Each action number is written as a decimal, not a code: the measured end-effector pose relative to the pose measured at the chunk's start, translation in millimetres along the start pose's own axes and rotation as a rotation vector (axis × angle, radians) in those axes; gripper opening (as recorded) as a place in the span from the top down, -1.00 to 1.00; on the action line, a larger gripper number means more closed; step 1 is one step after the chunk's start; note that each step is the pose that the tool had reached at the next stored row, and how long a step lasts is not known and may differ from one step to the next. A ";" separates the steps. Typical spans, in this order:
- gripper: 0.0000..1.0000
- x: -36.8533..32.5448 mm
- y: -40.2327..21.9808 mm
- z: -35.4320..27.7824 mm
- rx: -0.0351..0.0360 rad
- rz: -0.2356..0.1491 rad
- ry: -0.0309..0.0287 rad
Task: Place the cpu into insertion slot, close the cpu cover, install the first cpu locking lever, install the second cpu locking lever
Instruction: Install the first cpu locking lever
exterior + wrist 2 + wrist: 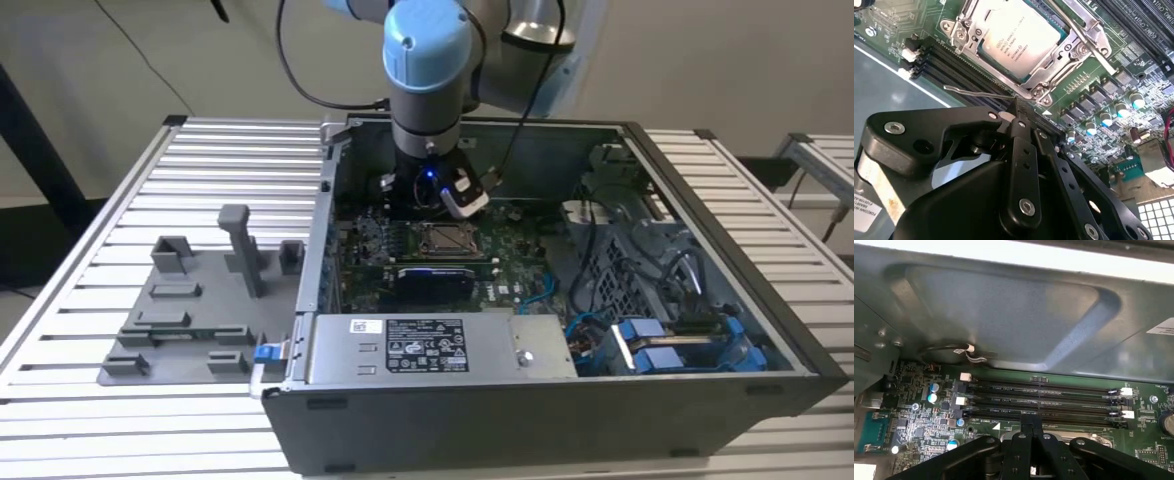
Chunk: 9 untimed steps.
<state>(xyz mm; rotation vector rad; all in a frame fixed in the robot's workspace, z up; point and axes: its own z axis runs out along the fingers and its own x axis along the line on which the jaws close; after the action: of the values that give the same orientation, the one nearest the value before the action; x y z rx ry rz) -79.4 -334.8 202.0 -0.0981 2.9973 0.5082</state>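
The cpu lies flat in the insertion slot on the green board. The silver cpu cover is folded down around it. One thin locking lever sticks out sideways, free, off the socket's corner. A second lever runs along the socket's other side. My gripper is shut with nothing between its fingers, its tip just off the socket corner where the free lever starts. It hangs inside the computer case behind the socket and over the memory slots.
Black memory slots lie between the socket and the grey case wall. A grey power supply box sits at the case front, with cables and blue clips at the exterior view's right. A grey fixture rests on the table.
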 end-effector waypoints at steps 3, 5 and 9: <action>0.79 -0.8 -0.4 1.1 0.0001 0.000 0.0000; 0.79 -2.6 -0.7 1.7 0.0000 0.000 0.0000; 0.79 -8.4 -1.4 2.8 0.0000 0.000 -0.0001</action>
<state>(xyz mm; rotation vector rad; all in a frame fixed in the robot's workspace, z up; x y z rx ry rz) -70.7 -334.8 199.8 -0.0981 2.9972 0.5082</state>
